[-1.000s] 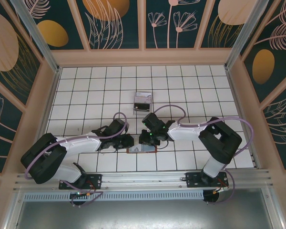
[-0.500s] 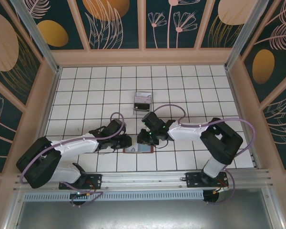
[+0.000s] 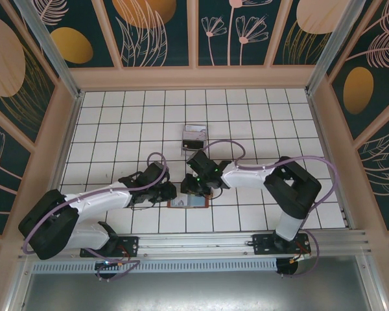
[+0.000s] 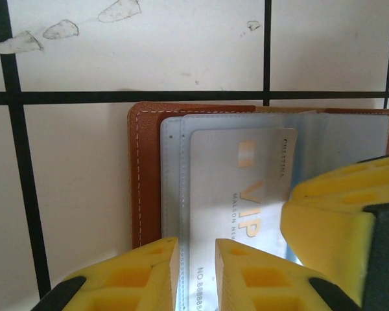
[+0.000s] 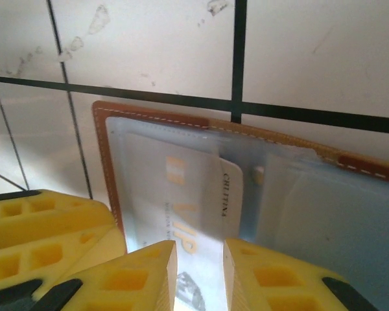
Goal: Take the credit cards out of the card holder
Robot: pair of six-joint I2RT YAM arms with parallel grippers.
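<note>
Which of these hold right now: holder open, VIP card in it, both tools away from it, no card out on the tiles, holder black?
1. The card holder lies open on the tiled table. True.
2. A VIP card sits in its clear sleeve. True.
3. The left tool and right tool are far from the holder. False: both are at it, over the VIP card.
4. No card lies outside the holder. True.
5. The holder is black. False: reddish-brown.

Top cam sits high behind my bases, looking down on the whole tiled floor (image 3: 117, 116). Both my wrist cams point down, very close on the card holder (image 4: 146, 175) (image 5: 104, 149), stitched edge frame-left. Top view shares it, lower centre (image 3: 189, 202).
</note>
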